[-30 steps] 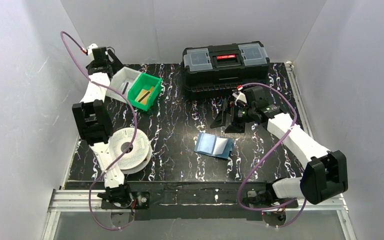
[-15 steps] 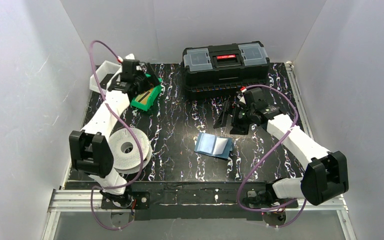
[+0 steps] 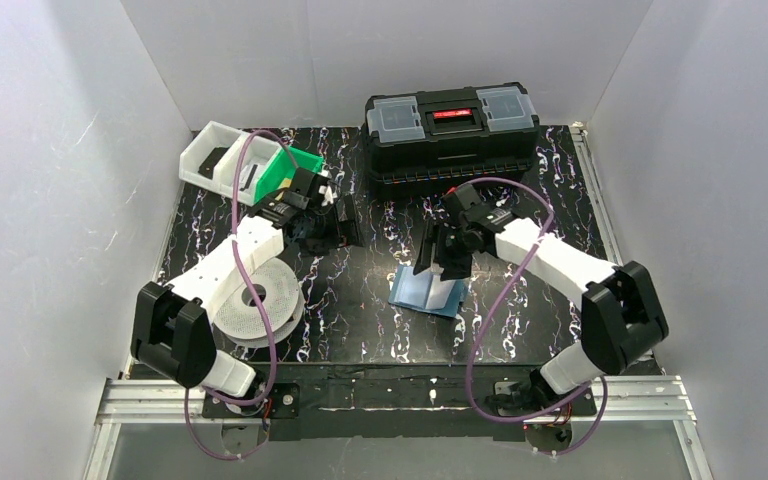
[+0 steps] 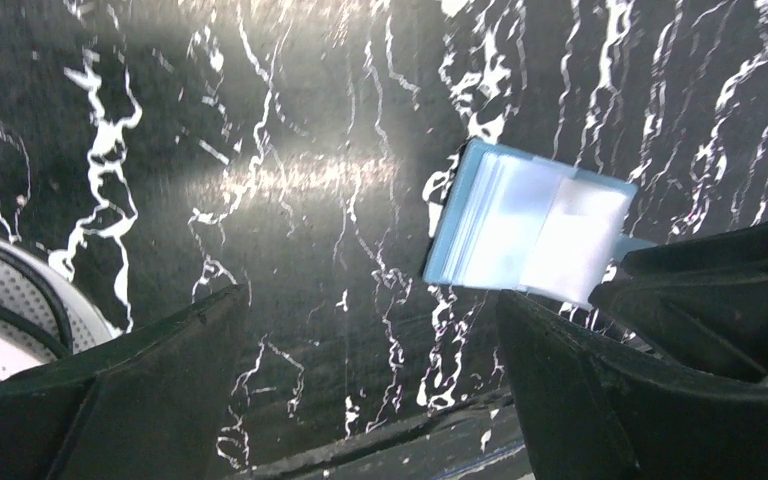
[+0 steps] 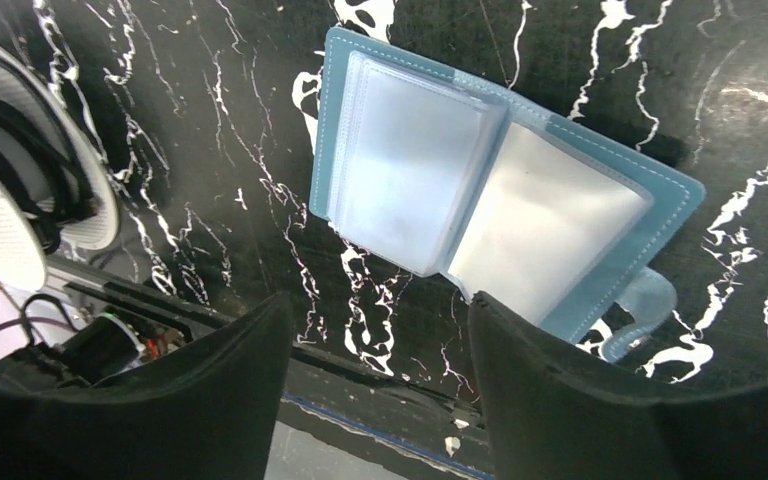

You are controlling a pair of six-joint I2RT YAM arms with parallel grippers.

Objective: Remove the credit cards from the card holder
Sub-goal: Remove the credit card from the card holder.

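At the middle of the black marbled table (image 3: 360, 320), the blue card holder (image 5: 500, 200) lies spread open beneath the right gripper (image 5: 375, 320), jaws apart and empty; the left gripper (image 4: 368, 310) hangs nearby, wide open. A pinch may lift the whole light holder or slip off its glossy, limp, frosted sleeves (image 5: 410, 170); stitched edges; credit cards inside unclear

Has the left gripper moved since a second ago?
Yes. The left gripper came rightward and nearer from the back-left corner; it now hangs in front of the left end of the black toolbox, closer to the card holder.
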